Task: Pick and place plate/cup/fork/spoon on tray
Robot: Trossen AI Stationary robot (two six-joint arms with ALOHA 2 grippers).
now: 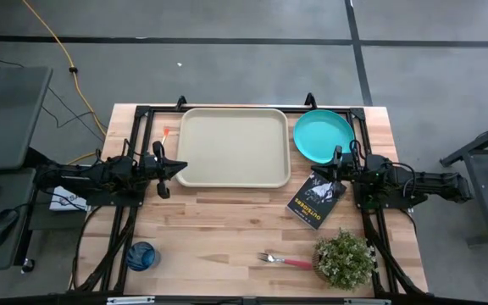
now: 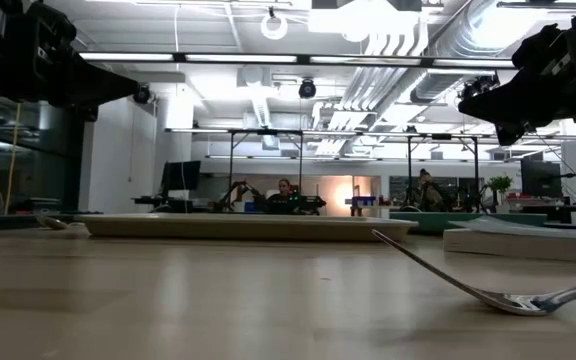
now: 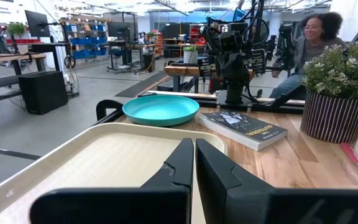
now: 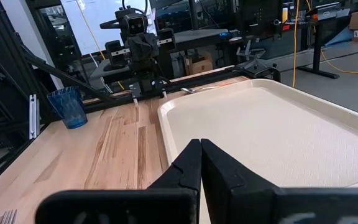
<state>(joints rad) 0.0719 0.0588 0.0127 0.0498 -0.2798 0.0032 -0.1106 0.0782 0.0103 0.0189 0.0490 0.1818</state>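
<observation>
The cream tray (image 1: 234, 146) lies at the table's far middle. The turquoise plate (image 1: 323, 135) rests flat on the table just right of it. The blue cup (image 1: 141, 255) stands upright near the front left. The fork (image 1: 285, 260) with its pinkish-red handle lies near the front edge. The orange-handled spoon (image 4: 197, 89) lies by the tray's far left corner. My left gripper (image 1: 183, 169) hovers shut at the tray's left edge, pointing level across it. My right gripper (image 1: 318, 175) hovers shut between plate and book, pointing level toward the tray. Neither touches anything.
A black book (image 1: 316, 200) lies askew right of the tray, near the plate. A potted plant (image 1: 344, 259) stands at the front right beside the fork. Black frame rails run along the table's left, right and far sides. A person (image 3: 312, 37) sits beyond the right arm.
</observation>
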